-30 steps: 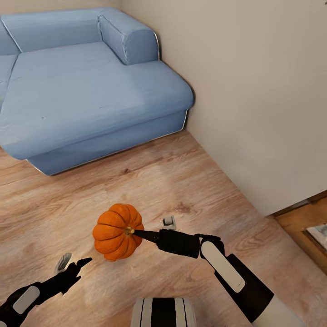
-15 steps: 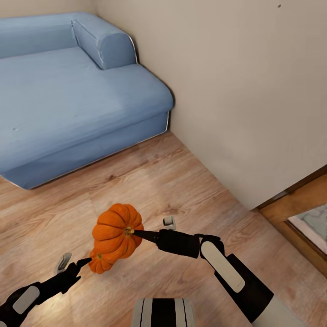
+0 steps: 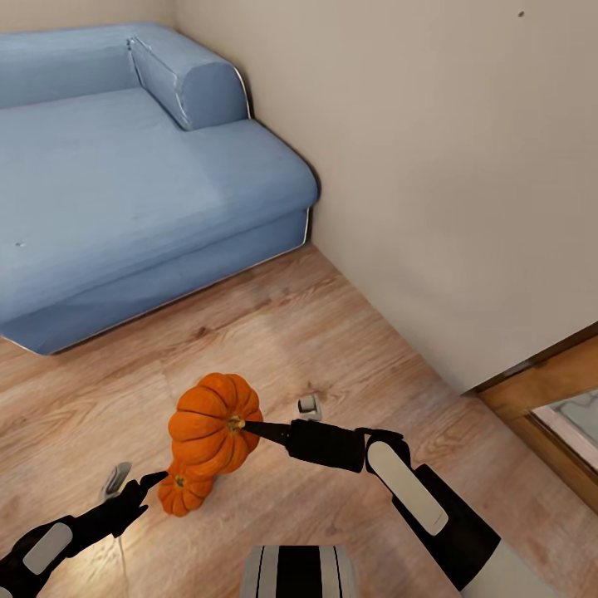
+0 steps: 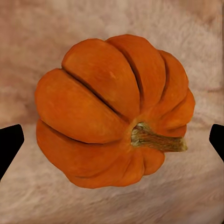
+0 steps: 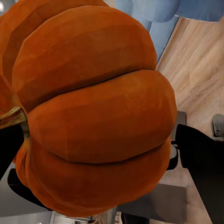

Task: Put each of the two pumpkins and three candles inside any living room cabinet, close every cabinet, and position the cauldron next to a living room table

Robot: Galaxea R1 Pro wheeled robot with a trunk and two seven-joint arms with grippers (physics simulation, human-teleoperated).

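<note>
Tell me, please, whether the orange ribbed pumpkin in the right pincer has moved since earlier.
Yes: the orange ribbed pumpkin in the right pincer now sits further right of the blue fabric sofa.

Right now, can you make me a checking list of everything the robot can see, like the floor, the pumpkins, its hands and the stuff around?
Surface: wooden plank floor, bare where it shows.
Job's things: big pumpkin held off the floor on the right gripper; a second pumpkin sits on the floor, below it in the head view.
Clutter: nothing seen.
Grippers: right gripper is shut on the big pumpkin, a finger at its stem. Left gripper is open, beside the second pumpkin, which lies between its fingertips in the left wrist view.
Cables: nothing seen.
Surroundings: blue sofa against a beige wall; a doorway edge on the right.
</note>
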